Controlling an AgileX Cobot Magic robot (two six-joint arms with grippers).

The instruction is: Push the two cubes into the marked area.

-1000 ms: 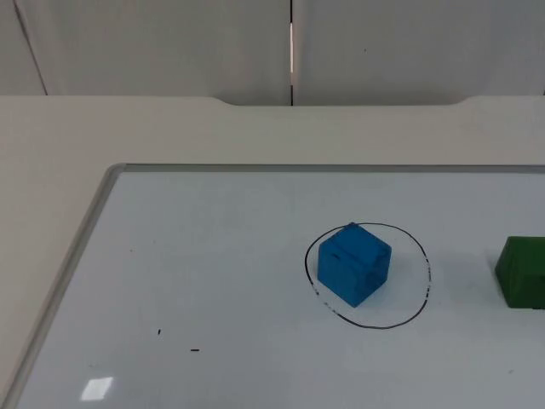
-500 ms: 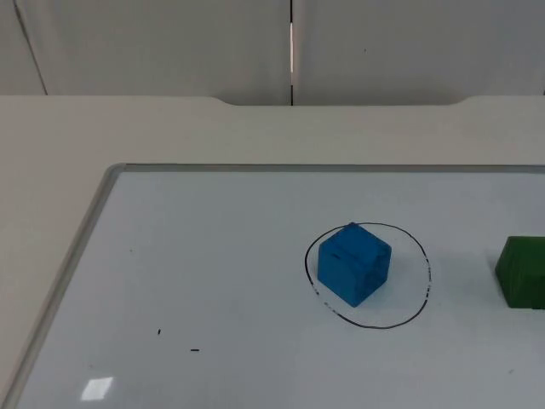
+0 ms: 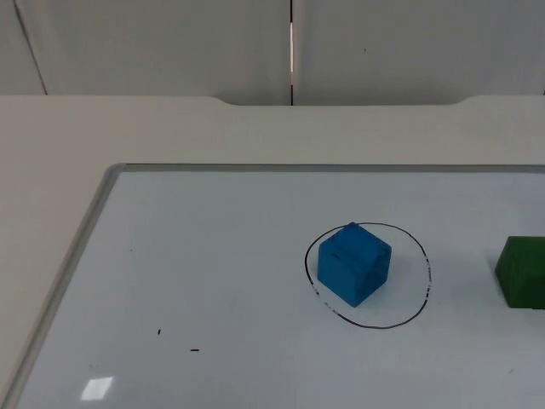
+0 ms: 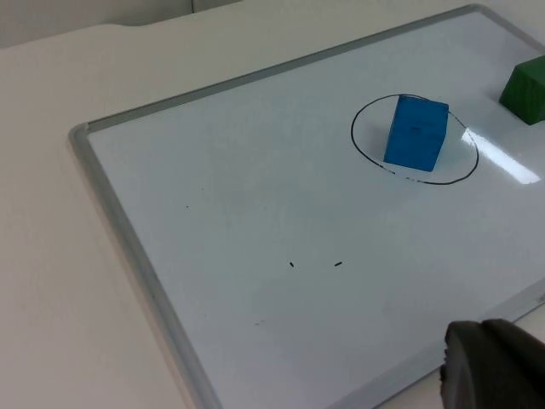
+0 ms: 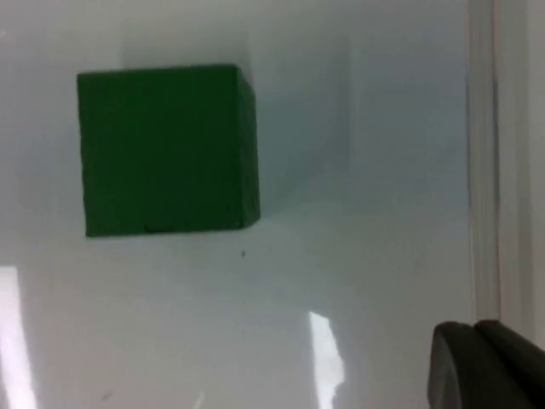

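Nearest the top camera lies the front stretch of a whiteboard with a grey metal frame, flat on the pale surface; a few small dark marks dot the board towards its near left part, and a bright patch of reflected light sits by the near left edge; farther in, a hand-drawn black circle marks the target area on the board; the blue cube stands inside that circle, turned so that one corner faces the camera, its near left side close to the line; to the right, well outside the circle, the green cube rests on the board at the picture's right border, partly cut off; beyond the board's far frame the bare surface runs back to the grey partition wall.

In the left wrist view the left claw shows as one dark fingertip off the board's frame, well apart from both cubes; whether it is open or closed cannot be told; the blue cube sits within the circle and the green cube lies beyond it, apart from the line.

In the right wrist view the right claw shows as a dark fingertip near the board's frame, above the board and near the green cube but not touching it; its state cannot be told either.
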